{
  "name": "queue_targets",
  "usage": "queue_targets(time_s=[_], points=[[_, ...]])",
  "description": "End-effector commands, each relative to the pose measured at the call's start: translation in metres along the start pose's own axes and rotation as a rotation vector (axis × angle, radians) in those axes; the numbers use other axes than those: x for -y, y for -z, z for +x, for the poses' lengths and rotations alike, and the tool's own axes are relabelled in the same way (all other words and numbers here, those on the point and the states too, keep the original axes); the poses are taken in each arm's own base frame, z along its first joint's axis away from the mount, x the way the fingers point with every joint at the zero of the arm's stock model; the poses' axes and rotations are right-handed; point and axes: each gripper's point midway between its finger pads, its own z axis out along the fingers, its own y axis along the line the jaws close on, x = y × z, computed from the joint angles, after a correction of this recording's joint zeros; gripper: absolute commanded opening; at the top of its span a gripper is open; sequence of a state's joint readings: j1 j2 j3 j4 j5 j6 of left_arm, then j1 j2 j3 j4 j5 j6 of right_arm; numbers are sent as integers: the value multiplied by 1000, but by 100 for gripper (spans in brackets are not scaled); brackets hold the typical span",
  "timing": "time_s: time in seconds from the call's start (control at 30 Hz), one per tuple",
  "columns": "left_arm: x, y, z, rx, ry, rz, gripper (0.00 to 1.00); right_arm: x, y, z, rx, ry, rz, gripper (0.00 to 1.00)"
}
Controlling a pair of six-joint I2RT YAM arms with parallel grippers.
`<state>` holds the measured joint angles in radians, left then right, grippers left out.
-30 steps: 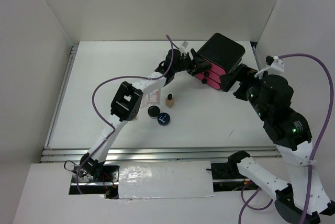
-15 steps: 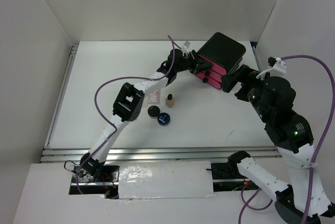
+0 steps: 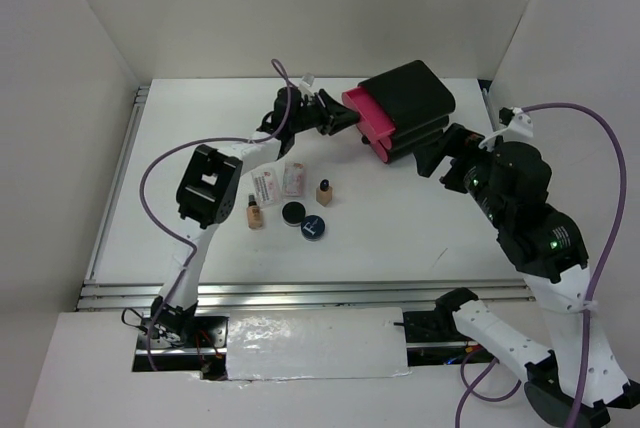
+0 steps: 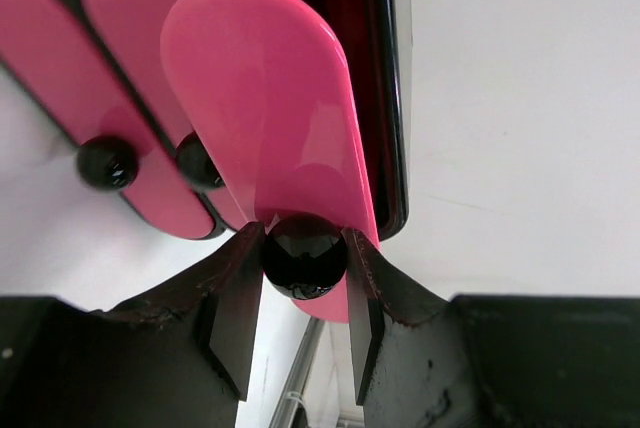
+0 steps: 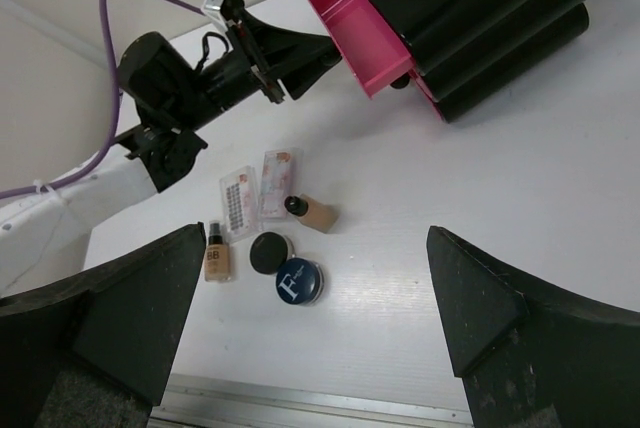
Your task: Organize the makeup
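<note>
1. Right jaws gape wide and empty beside the black box (image 3: 410,98); left jaws pinch the knob (image 4: 305,254) of the top drawer (image 3: 366,118).
2. Nearest, the six makeup items (image 3: 293,212) cluster on the worktop (image 3: 450,238), left of the right jaws.
3. Beyond them, the pulled-out drawer juts left from the box; the left arm (image 3: 225,163) is closer.

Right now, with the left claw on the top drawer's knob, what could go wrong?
1. The left claw pinches only the glossy round knob, so it may slip off.
2. The right claw is open and not gripping the box, so more pulling might drag or tip the box instead of sliding the drawer.
3. The drawer sticks well out; pulled much further, it could drop free.
</note>
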<state>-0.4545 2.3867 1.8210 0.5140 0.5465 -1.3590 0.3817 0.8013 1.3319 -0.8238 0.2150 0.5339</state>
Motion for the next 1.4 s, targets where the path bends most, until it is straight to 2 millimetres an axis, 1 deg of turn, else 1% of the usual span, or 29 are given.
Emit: queue_targets(time_s=[0.0,0.17,0.27,0.3,0.33,0.37,0.4,0.43,0.47,0.53,0.6,0.63,0.67,0.73,0.77,0.8,0.83,0.87,0.9,0.93,0.97,1.03,1.07,1.1,1.13,1.17,1.23,1.27,1.37], points=[[38,23,-8,32,-91,74,4,-10,-4,-6,17,-17,-45,100],[41,40,-9,30,-112,64,6,-15,-6,0,-2,-35,-71,100],[43,43,-6,22,-115,63,29,-19,-7,2,-16,-37,-88,100],[43,44,-6,22,-114,63,41,-20,-8,3,-24,-36,-91,100],[42,45,-7,22,-111,60,62,-23,-7,2,-26,-38,-103,100],[41,47,-7,24,-113,55,69,-24,-7,2,-26,-38,-108,100],[46,49,-8,30,-119,56,84,-25,-7,2,-29,-38,-112,100],[47,53,-12,39,-123,51,95,-26,-7,2,-32,-37,-117,100],[53,57,-14,52,-142,49,99,-27,-7,2,-34,-37,-122,100],[49,65,-23,66,-156,0,99,-28,-8,3,-38,-37,-128,100],[54,77,-34,94,-174,-22,99,-30,-9,3,-41,-37,-137,100],[46,82,-35,94,-177,-59,99,-31,-9,3,-43,-35,-140,100],[48,89,-39,111,-184,-79,99,-33,-10,4,-47,-36,-148,100],[40,103,-51,136,-216,-143,99,-35,-13,5,-56,-36,-151,100],[32,114,-49,128,-195,-225,99,-36,-14,5,-61,-37,-155,100],[23,123,-60,171,-206,-303,99,-36,-16,6,-70,-36,-153,100],[14,132,-63,177,-262,-386,99,-37,-18,7,-75,-38,-152,100],[4,147,-59,155,-250,-514,99,-36,-19,9,-83,-41,-146,100],[-4,157,-67,190,-279,-615,99,-36,-23,11,-95,-46,-136,100],[-5,161,-72,187,-328,-677,99,-34,-25,13,-108,-48,-124,100],[-25,177,-59,133,-305,-801,99,-34,-30,15,-121,-49,-114,100],[-43,187,-59,115,-353,-946,99,-36,-33,17,-135,-52,-111,100],[-55,196,-47,65,-357,-1020,99,-38,-36,18,-145,-51,-119,100],[-67,196,-47,41,-391,-1071,99,-40,-37,16,-144,-51,-124,100],[-73,195,-42,11,-409,-1090,99,-42,-40,18,-154,-50,-128,100],[-77,193,-30,-47,-444,-1116,99,-44,-41,18,-157,-49,-139,100],[-89,184,-26,-79,-497,-1173,99,-46,-44,16,-150,-47,-146,100],[-93,183,-13,-121,-519,-1212,99,-47,-45,16,-147,-44,-147,100],[-105,184,-9,-128,-527,-1283,99,-53,-46,18,-168,-39,-174,100]])
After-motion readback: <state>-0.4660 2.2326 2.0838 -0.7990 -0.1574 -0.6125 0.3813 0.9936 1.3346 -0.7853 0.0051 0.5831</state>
